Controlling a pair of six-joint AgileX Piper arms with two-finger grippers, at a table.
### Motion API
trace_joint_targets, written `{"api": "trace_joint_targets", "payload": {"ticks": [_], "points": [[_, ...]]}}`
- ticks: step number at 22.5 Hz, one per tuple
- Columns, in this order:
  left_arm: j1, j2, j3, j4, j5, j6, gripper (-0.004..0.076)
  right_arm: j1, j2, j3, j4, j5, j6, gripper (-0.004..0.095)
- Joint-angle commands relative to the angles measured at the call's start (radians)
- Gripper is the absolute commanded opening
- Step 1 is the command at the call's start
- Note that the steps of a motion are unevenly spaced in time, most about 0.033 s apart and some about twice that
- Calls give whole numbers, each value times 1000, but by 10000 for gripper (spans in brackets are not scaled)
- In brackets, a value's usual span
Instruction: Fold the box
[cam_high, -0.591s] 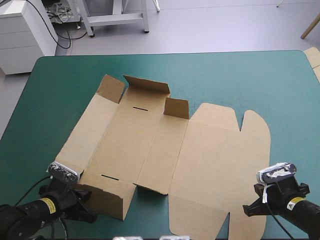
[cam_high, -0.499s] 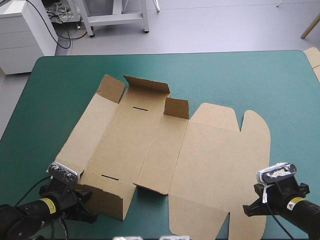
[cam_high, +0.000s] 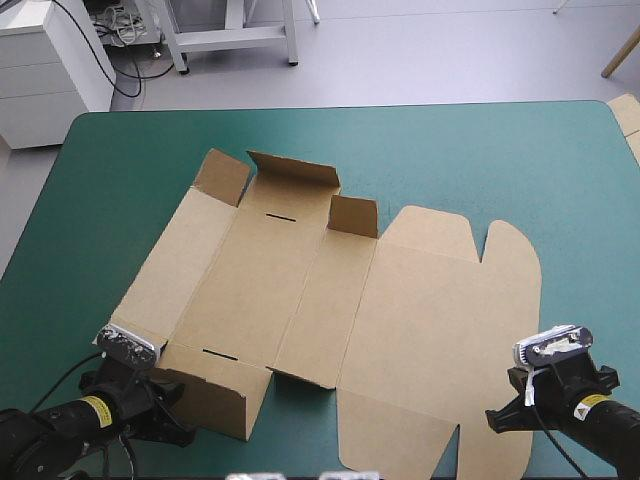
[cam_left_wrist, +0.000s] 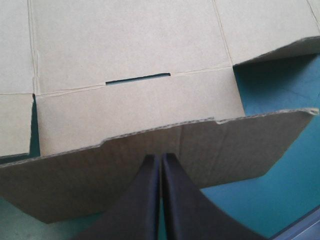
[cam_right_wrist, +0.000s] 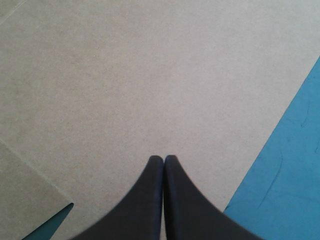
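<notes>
While the brown box (cam_high: 300, 290) lies spread open on the bench (cam_high: 480, 150), its long axis runs left to right at a slight slant, with the tray part toward the left arm and the flat lid (cam_high: 440, 320) toward the right arm. The left tool (cam_left_wrist: 161, 157), its fingers together in one point, stands just before the outer face of the box's near wall (cam_high: 215, 395), which is half raised; contact cannot be told. The right tool (cam_right_wrist: 163, 159), fingers likewise together, hovers over the lid's near right corner. The left arm is judged the nearer to that wall. Beyond the box's far side and to its right the teal-green cover lies bare, giving room to push; on its near side little cover shows.
</notes>
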Motion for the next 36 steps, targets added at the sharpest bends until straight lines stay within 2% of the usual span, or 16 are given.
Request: {"api": "trace_joint_targets", "payload": {"ticks": [1,2,3,4,5,7,14,21,26,29,36], "points": [[-8,4,-24,-17,-44,-2,-8,0,2,-27,19,-45,-9,102],[-8,4,-24,-17,-47,-2,-8,0,2,-27,19,-45,-9,171],[-8,4,-24,-17,-47,1,-8,0,2,-33,19,-38,-9,343],[-8,4,-24,-17,-47,3,-8,0,2,-39,19,-25,-9,423],[-8,4,-24,-17,-43,3,-8,0,2,-62,19,-1,-4,620],[-8,4,-24,-17,-43,6,-8,0,2,-117,13,37,-4,776],[-8,4,-46,-17,-35,13,-8,0,97,-324,13,90,-21,776],[-8,4,-156,78,-32,16,-8,1,463,-627,29,148,-152,765],[-8,4,-160,89,-36,16,-8,1,669,-794,160,170,-303,763],[-8,4,-160,89,-36,16,-8,1,801,-922,241,230,-388,763],[-8,4,-160,89,-36,16,-8,3,994,-1139,280,255,-439,761]]}}
